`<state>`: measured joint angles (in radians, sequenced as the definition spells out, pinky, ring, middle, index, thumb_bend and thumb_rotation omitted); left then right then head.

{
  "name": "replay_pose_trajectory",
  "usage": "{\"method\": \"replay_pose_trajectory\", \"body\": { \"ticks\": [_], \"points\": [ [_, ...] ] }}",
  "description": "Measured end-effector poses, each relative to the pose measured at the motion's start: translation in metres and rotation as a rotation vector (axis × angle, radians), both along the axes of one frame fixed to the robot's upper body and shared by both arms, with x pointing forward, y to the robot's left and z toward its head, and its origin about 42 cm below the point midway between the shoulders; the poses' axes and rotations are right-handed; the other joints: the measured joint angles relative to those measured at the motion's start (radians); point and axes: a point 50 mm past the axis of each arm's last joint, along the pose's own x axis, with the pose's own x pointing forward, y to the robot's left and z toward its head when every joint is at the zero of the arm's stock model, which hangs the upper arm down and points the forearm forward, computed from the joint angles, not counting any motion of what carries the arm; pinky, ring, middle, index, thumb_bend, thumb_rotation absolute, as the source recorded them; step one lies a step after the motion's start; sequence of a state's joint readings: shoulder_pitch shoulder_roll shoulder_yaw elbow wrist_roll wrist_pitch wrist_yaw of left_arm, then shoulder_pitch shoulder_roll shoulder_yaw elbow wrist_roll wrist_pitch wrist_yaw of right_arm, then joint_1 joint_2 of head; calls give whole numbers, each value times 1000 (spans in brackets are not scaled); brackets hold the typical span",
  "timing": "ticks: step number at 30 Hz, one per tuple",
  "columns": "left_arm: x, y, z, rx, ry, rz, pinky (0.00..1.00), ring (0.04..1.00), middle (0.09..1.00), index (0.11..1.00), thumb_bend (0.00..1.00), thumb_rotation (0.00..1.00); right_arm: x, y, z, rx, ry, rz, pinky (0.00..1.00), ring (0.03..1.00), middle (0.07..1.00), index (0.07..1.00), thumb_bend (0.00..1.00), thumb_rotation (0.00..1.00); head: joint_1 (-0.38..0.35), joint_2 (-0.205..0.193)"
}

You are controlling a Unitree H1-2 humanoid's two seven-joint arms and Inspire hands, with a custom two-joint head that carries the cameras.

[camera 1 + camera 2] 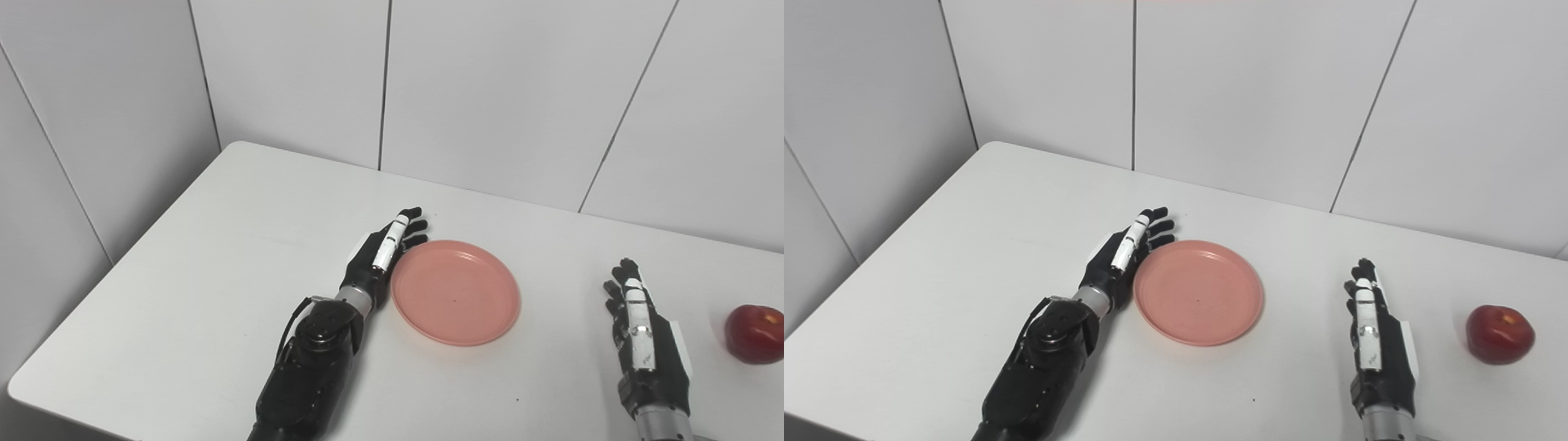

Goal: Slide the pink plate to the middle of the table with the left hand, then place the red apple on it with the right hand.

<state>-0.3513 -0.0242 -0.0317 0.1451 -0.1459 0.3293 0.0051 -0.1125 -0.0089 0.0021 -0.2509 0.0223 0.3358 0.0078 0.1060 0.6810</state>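
Pushing pink plate (pixel 456 293) with my flat, spread left hand (pixel 384 251) edge-on at its rim; right hand (pixel 640 324) empty, fingers extended, beside apple (pixel 754 334).

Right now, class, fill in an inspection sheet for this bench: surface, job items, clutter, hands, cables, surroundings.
Surface: white table, a few tiny dark specks.
Job items: pink plate empty, near the middle; red apple on the table at the right, apart from the plate.
Clutter: nothing seen.
Hands: left hand open, edge against the plate's left rim; right hand open, holding nothing, left of the apple.
Cables: thin black cable looped at the left wrist.
Surroundings: white panelled walls.
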Motion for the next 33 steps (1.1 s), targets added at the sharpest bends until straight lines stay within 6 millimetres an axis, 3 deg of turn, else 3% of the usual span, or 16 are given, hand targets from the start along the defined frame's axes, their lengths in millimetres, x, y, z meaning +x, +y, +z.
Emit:
{"method": "replay_pose_trajectory", "body": {
  "ticks": [23, 33],
  "points": [
    [-11, -36, 1, 17, -8, -103, 874, 892, 904, 892, 379, 1000, 2, 17, 3, 9, -1, -10, 1000, 961, 963, 957, 222, 1000, -147, 48],
    [-17, -39, 2, -4, 1, -133, 892, 895, 903, 887, 379, 1000, 2, 20, 4, -22, -6, -10, 973, 935, 947, 944, 247, 1000, -206, 58]
  ]
}}
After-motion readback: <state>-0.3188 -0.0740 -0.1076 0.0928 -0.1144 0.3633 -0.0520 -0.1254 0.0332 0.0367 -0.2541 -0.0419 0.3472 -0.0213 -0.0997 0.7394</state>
